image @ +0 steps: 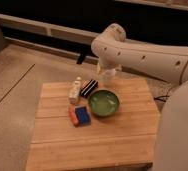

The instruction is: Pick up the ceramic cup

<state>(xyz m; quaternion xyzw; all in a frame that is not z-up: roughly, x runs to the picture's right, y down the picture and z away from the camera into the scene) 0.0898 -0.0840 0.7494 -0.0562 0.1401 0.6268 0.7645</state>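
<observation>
Where rounded white arm bends down, fingers at pale tapered ceramic cup; closure cannot tell

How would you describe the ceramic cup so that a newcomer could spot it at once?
Start at the wooden table and go to its far edge, just behind the wide green bowl, where the arm's pincer hangs right over the spot. The ceramic cup is the small, pale, handleless vessel there. It is narrower than the bowl and lacks the narrow neck of the white bottle nearby.
</observation>
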